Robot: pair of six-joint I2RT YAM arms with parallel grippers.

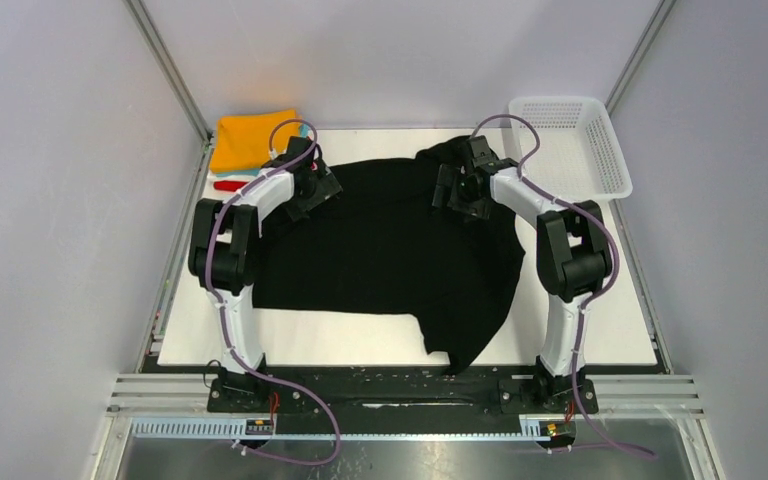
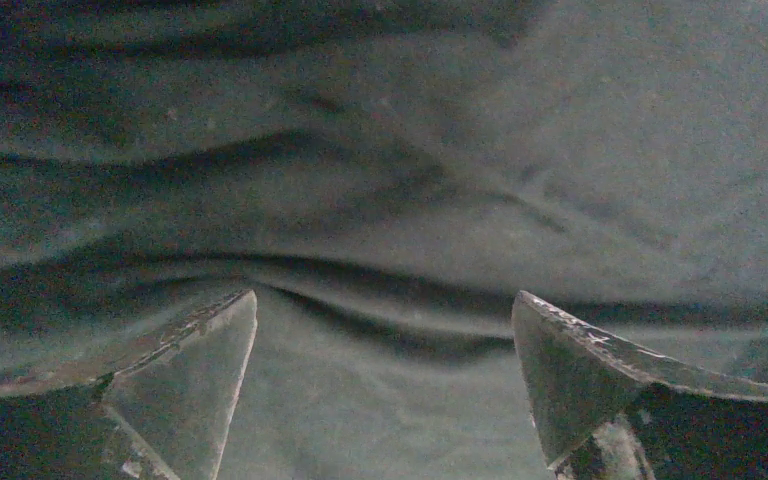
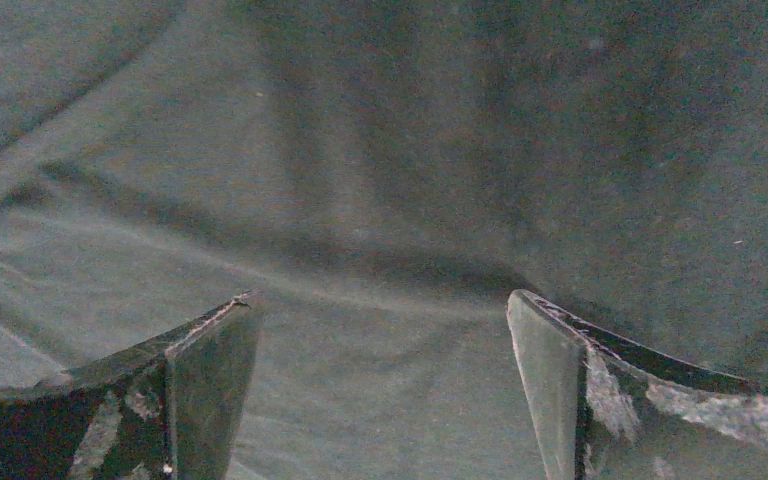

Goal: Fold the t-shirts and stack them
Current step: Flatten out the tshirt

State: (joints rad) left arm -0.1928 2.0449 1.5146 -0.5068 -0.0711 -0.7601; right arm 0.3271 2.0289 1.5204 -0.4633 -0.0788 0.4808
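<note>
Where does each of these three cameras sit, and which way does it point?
Top external: above and behind, looking down at the table, black t-shirt and white mesh basket; left arm and right arm show whole.
Left wrist: on the left arm, looking down at the t-shirt; only the open left gripper shows.
Right wrist: on the right arm, same close view; only the open right gripper shows.
Shared: all three see the black t-shirt.
</note>
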